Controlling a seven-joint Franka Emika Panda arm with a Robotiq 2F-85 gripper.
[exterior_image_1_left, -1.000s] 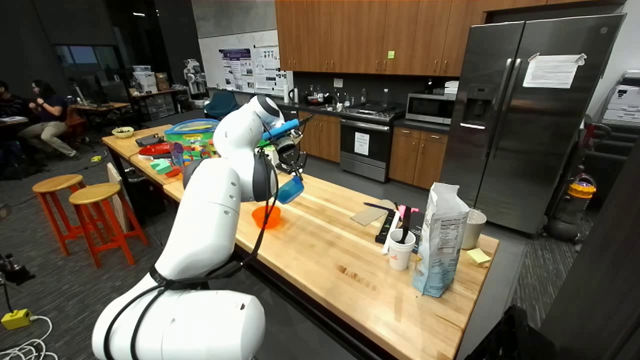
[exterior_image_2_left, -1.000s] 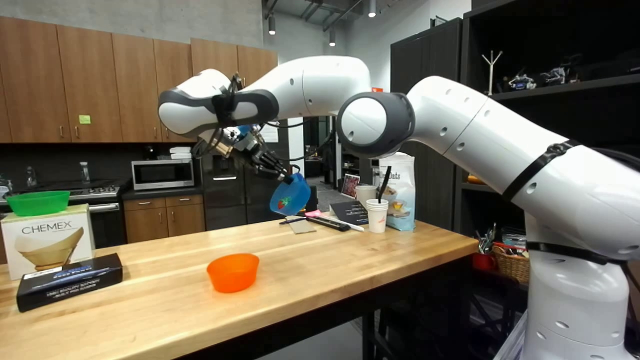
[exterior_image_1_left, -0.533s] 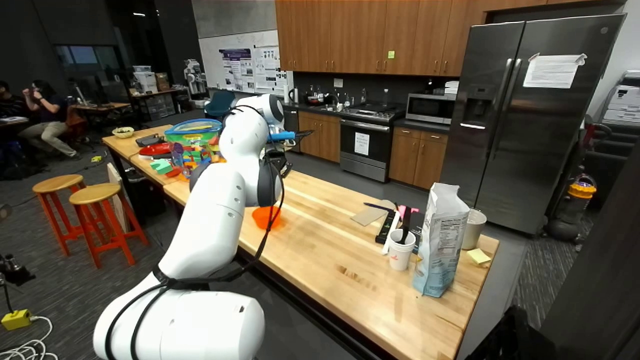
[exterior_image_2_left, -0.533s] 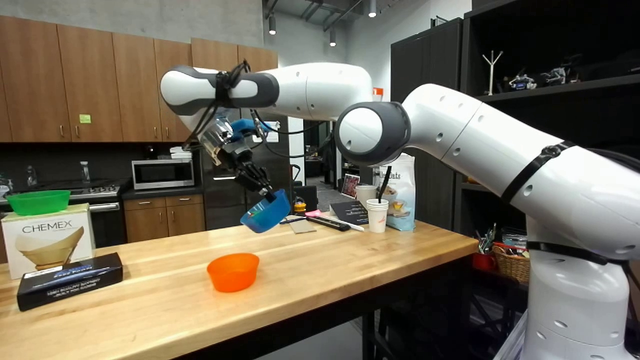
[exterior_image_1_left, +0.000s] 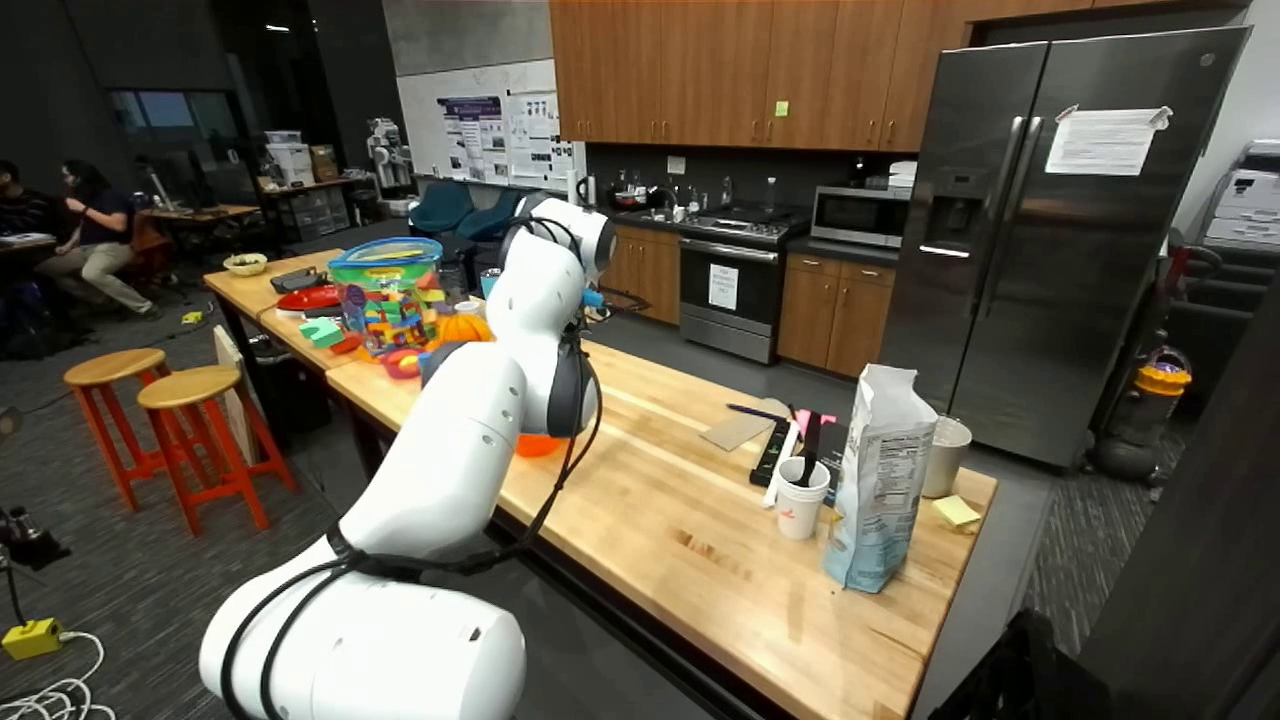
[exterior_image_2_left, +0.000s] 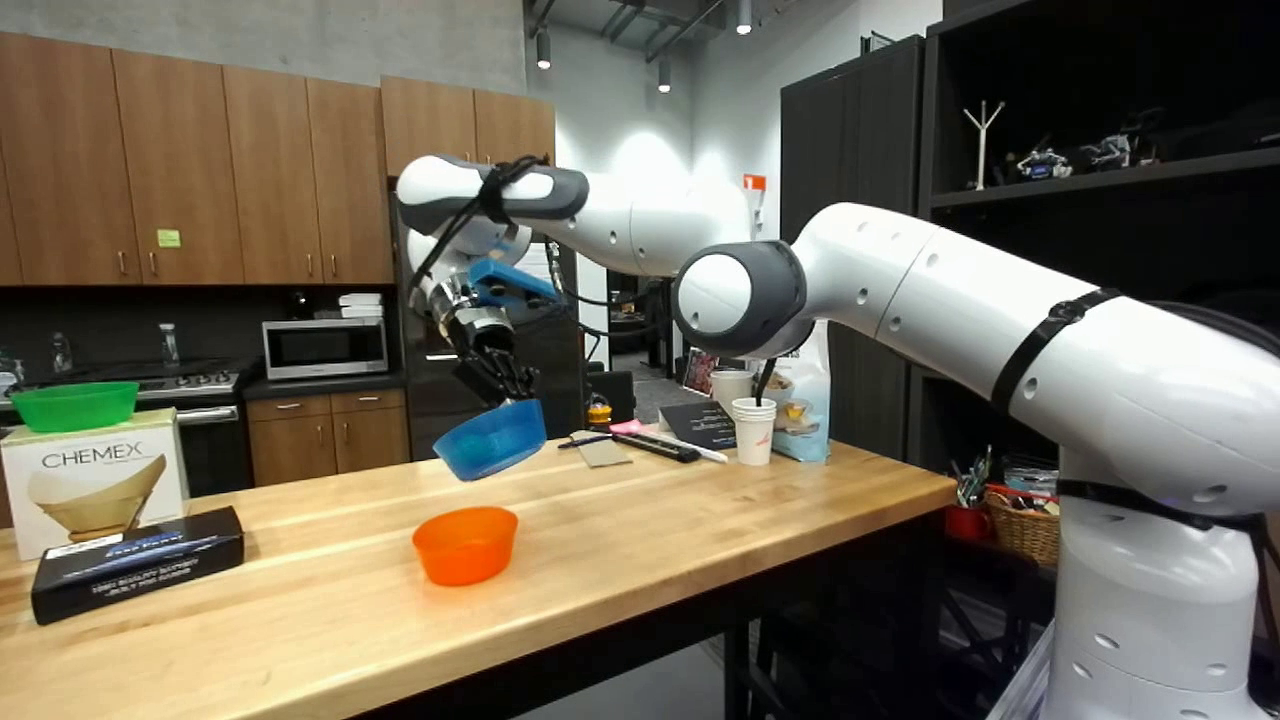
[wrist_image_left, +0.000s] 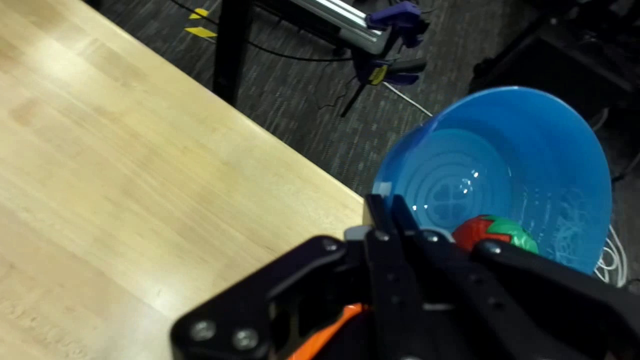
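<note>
the white arm (exterior_image_2_left: 960, 290) has grey joints (exterior_image_2_left: 782, 290), black cables (exterior_image_2_left: 495, 192) and a silver-screwed black gripper (wrist_image_left: 386, 202).

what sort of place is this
It looks like a lab or office with a kitchen area: a large refrigerator and a stove suggest the kitchen, while printed posters hint at a research workplace.

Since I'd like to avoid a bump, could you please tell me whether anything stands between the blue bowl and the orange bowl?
Nothing visible does. The claw grips the blue bowl at its rim, and in an exterior view only open space shows between it and the orange bowl on the table.
</note>
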